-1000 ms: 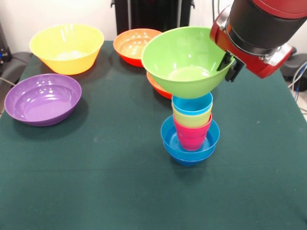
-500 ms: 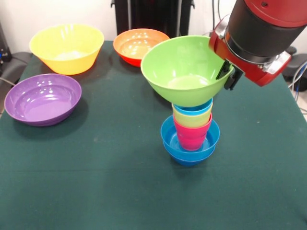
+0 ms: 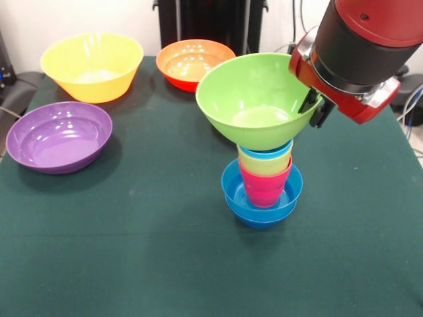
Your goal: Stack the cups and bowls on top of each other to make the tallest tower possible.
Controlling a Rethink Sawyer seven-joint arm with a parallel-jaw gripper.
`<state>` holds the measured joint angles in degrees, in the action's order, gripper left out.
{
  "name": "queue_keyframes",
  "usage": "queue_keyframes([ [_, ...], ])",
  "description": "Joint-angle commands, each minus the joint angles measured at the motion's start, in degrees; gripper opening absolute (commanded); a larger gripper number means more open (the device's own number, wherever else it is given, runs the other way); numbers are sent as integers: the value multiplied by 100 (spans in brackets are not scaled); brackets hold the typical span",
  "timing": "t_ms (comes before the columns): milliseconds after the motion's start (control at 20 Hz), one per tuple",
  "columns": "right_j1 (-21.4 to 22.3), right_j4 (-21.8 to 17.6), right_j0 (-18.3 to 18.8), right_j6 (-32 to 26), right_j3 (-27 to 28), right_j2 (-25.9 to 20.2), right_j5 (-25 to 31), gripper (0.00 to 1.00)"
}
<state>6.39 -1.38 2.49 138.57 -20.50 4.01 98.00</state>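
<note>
My gripper [image 3: 314,105] is shut on the right rim of the lime green bowl [image 3: 254,99] and holds it upright, directly over the tower. The bowl's bottom meets the top of the light blue cup [image 3: 268,152]; I cannot tell whether it rests on it. Below that cup, the yellow cup [image 3: 264,165] and the pink cup [image 3: 264,186] are nested in the small blue bowls [image 3: 232,191] on the green table. Only one orange bowl shows; the other is hidden.
A large yellow bowl [image 3: 92,66] stands at the far left and a purple bowl [image 3: 58,135] is in front of it. An orange bowl [image 3: 192,63] stands at the far middle, behind the green bowl. The robot's black pedestal [image 3: 211,20] is beyond the table.
The gripper has lowered the lime green bowl toward the top of the cups. The bowl now hides the second orange bowl behind it.
</note>
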Motion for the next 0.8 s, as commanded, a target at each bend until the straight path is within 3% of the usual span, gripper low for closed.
queue_keyframes([
  [50, 122, -165, -156, -572, -716, -254, -561, 0],
  [350, 319, -124, -200, -498, -1069, -233, -717, 0],
  [800, 371, -159, -203, -489, -1144, -216, -757, 0],
])
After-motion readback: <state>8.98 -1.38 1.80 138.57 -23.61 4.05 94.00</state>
